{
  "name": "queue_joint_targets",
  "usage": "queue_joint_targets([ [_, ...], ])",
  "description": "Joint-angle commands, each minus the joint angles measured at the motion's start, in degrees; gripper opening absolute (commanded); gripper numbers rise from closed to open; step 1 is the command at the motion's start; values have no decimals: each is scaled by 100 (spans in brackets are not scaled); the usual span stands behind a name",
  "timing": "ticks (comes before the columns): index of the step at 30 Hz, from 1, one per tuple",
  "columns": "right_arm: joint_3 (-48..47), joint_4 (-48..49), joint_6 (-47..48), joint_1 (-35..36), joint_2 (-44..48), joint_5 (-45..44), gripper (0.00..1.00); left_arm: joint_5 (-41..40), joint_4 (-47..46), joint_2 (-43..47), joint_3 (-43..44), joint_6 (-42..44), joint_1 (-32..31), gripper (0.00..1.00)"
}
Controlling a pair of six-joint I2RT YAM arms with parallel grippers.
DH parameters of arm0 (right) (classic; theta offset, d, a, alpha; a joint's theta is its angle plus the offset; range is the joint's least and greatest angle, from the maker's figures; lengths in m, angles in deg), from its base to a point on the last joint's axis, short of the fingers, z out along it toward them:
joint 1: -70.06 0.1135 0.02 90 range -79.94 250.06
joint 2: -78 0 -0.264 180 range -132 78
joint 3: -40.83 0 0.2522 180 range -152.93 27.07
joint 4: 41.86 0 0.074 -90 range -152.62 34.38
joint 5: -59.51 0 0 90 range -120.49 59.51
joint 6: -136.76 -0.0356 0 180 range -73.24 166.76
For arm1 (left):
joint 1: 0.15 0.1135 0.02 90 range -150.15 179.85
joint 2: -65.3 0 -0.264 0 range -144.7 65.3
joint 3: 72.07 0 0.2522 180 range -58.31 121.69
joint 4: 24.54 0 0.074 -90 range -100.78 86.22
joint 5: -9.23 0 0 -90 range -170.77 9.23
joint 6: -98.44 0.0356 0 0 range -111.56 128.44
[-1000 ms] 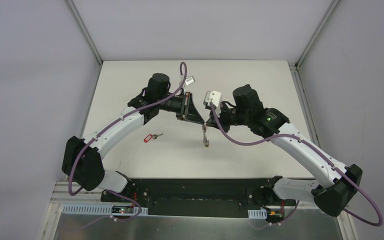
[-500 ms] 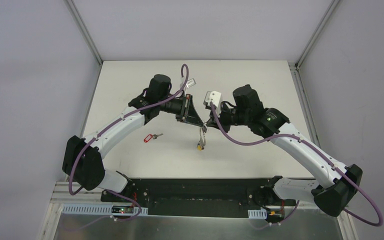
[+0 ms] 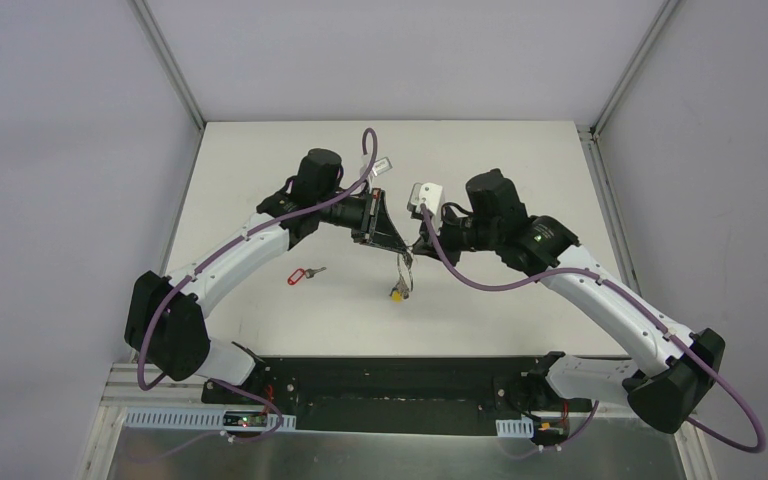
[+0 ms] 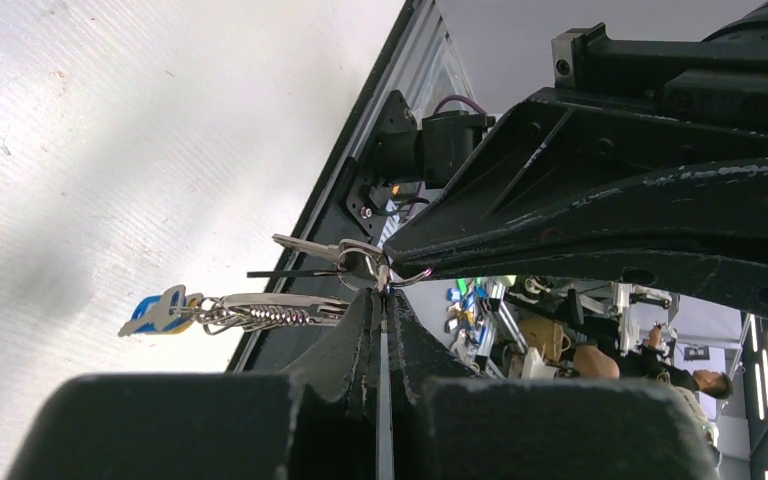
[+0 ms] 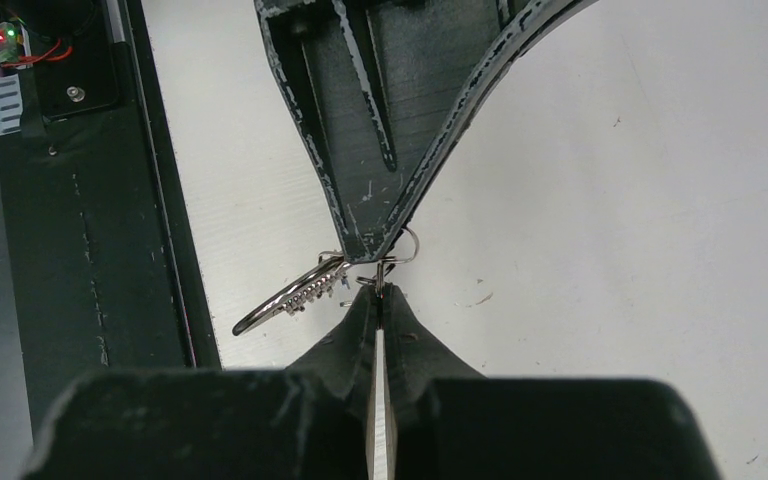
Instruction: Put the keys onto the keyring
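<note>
The left gripper (image 3: 396, 240) and the right gripper (image 3: 419, 246) are positioned tip to tip above the middle of the table (image 3: 500, 150). In the left wrist view, the fingers of the left gripper (image 4: 381, 300) are seen pressed fully together, with the thin wire of the keyring (image 4: 358, 262) pinched at their tips. In the right wrist view, the fingers of the right gripper (image 5: 377, 296) are likewise seen fully closed, directly against the left gripper's tip. Whether the ring wire or a key is clamped between them cannot be told. The keyring (image 3: 401, 270) is held clear of the table at the meeting point of the two grippers. Its bunch of keys (image 5: 290, 296) is suspended below, toward the near edge, with a yellow tag (image 3: 397, 294) at the lowest point and a blue tag (image 4: 155, 312) beside it. The red-tagged key (image 3: 303, 274) is lying flat on the table, well apart to the left of the grippers. A black-tagged key cannot be identified.
</note>
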Motion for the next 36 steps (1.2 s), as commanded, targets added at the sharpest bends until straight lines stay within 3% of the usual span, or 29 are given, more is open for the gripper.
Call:
queue_joint_targets([
  [1,-76,153,68,11,136,308,0,134,-90,-20,238,43,-88,0],
  [15,-113,222,-17,11,67,259,0,191,-253,24,138,-62,-88,0],
  [24,-111,330,-84,10,44,161,0,366,-1048,92,-164,-502,-88,0],
  [36,-208,344,-149,2,36,121,0,334,-843,103,-218,-297,-131,0],
])
